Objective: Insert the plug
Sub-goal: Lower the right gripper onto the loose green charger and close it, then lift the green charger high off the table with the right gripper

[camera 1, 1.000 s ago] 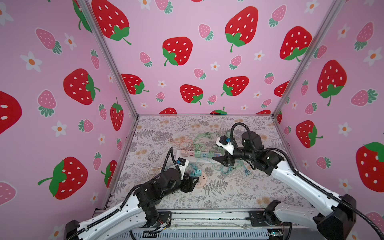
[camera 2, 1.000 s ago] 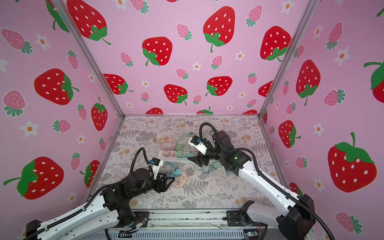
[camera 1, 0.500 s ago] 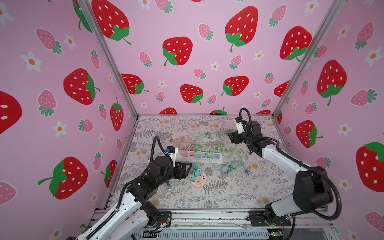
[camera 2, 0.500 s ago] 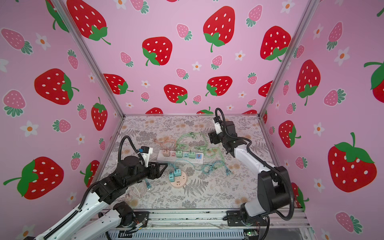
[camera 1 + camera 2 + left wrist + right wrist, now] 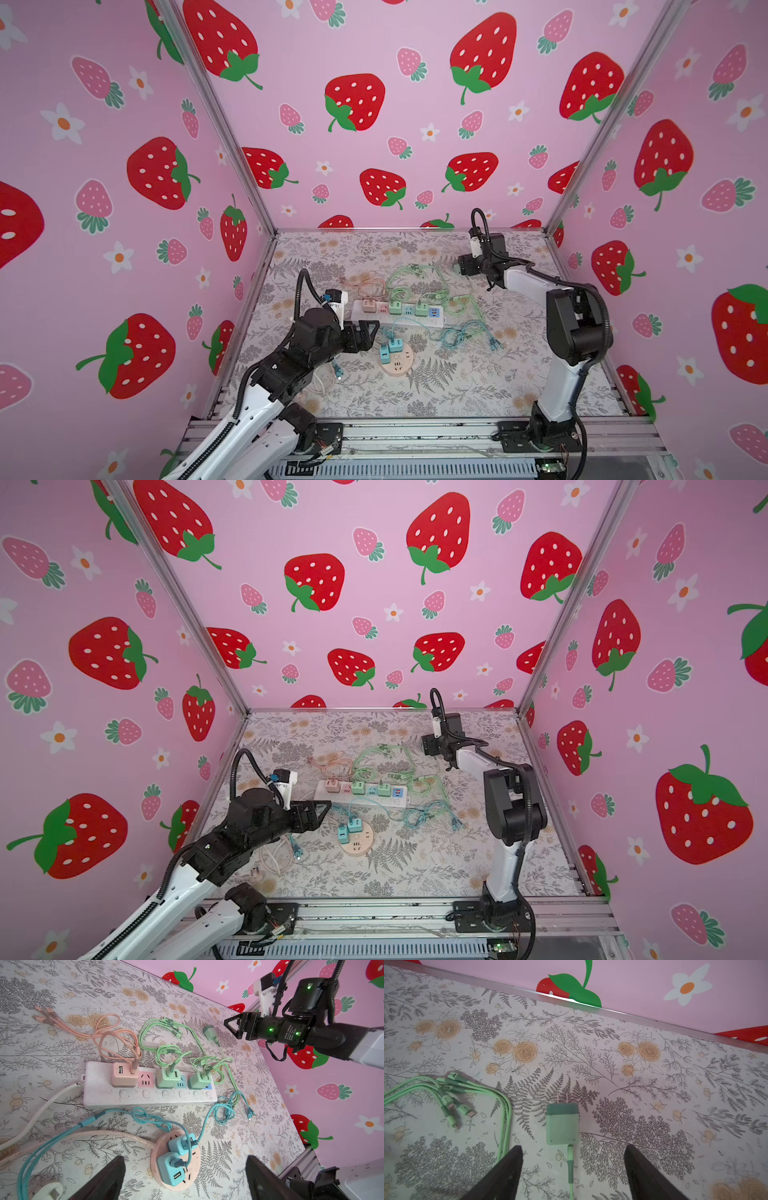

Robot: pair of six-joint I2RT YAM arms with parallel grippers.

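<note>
Green plug [image 5: 562,1124], apparently flat, unplugged

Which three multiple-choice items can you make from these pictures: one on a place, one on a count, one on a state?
1. Where is the loose green plug?
A. on the table, just ahead of the right gripper
B. in the strip
C. in the left gripper

2. How many blue adapters sit in the round socket?
A. one
B. two
C. four

3. What is the state of the right gripper?
A. shut on the plug
B. open, holding nothing
C. shut, empty

Answers: 1 A, it lies flat on the table with its prongs bare; 2 B, two stand plugged in side by side; 3 B, its fingers stand wide apart and the plug lies untouched.
</note>
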